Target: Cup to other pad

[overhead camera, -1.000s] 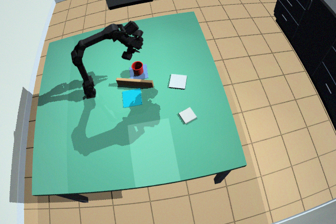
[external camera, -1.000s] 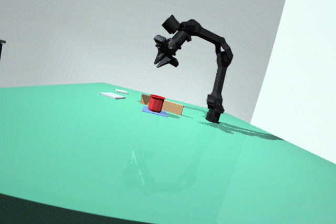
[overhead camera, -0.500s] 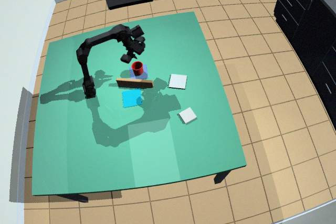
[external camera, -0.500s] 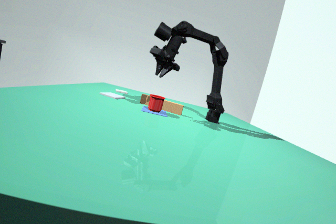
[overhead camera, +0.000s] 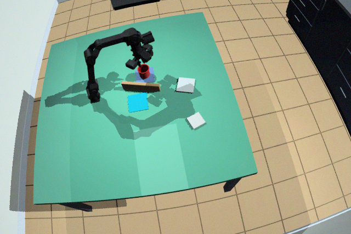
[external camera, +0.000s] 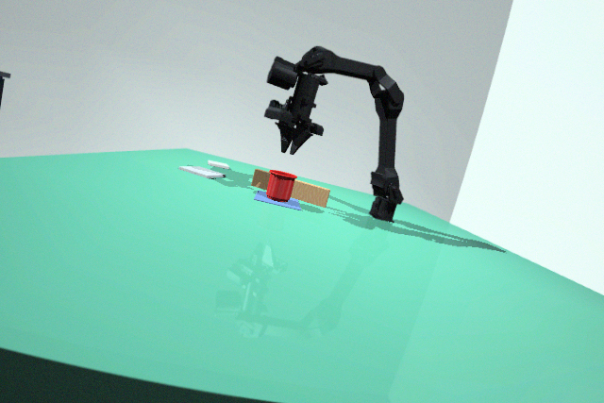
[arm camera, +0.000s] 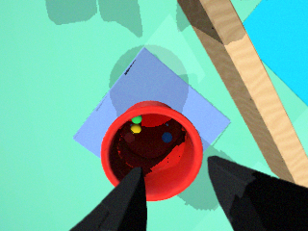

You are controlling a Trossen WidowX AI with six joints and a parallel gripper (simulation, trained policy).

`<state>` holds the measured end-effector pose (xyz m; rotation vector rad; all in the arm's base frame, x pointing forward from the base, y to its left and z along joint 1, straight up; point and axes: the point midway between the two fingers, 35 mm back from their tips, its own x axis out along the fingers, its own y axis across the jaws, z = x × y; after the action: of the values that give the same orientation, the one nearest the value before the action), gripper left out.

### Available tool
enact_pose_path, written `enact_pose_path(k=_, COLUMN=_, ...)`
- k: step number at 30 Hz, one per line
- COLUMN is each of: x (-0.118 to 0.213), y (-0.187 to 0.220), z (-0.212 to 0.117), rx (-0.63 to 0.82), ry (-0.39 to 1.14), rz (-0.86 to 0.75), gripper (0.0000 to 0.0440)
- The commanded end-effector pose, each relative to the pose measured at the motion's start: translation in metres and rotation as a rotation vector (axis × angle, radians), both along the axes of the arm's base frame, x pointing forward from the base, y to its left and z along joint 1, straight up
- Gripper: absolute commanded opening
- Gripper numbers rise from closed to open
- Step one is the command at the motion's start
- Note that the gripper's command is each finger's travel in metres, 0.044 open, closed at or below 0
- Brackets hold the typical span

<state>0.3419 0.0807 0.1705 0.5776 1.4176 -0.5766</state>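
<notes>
A red cup (overhead camera: 144,73) (external camera: 280,187) (arm camera: 168,185) stands upright on the violet-blue pad (overhead camera: 152,78) (external camera: 294,205) (arm camera: 197,112). In the wrist view a green marble (arm camera: 137,119), a yellow marble (arm camera: 136,129) and a blue marble (arm camera: 166,138) lie inside it; its dark interior may hide others. The cyan pad (overhead camera: 137,102) (arm camera: 284,43) lies bare on the other side of the wooden bar. My gripper (external camera: 288,151) (arm camera: 175,170) is partly open and empty, pointing down above the cup. In the wrist view one fingertip overlaps the cup's near rim and the other is just outside it.
The upright wooden bar (overhead camera: 140,86) (external camera: 312,193) (arm camera: 260,87) stands between the two pads, close beside the cup. A larger white block (overhead camera: 185,85) (external camera: 200,172) and a smaller white block (overhead camera: 196,120) (external camera: 218,164) lie farther from the arm's base.
</notes>
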Motion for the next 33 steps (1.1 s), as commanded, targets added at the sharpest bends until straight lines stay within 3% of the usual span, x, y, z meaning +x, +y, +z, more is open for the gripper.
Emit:
enact_pose_path(k=1, x=-0.003, y=-0.002, z=-0.013, rx=-0.021, ry=0.039, rz=-0.009, gripper=0.0157)
enact_pose_path(k=23, x=-0.013, y=-0.006, z=-0.099, rx=-0.075, ry=0.158, rz=0.013, gripper=0.017)
enact_pose_path(k=24, x=-0.013, y=-0.006, z=-0.102, rx=-0.074, ry=0.16, rz=0.021, gripper=0.0164)
enact_pose_path(k=30, x=-0.015, y=-0.009, z=-0.115, rx=-0.08, ry=0.164, rz=0.071, gripper=0.0018)
enact_pose_path(k=33, x=-0.014, y=-0.01, z=-0.112, rx=-0.083, ry=0.155, rz=0.076, gripper=0.0)
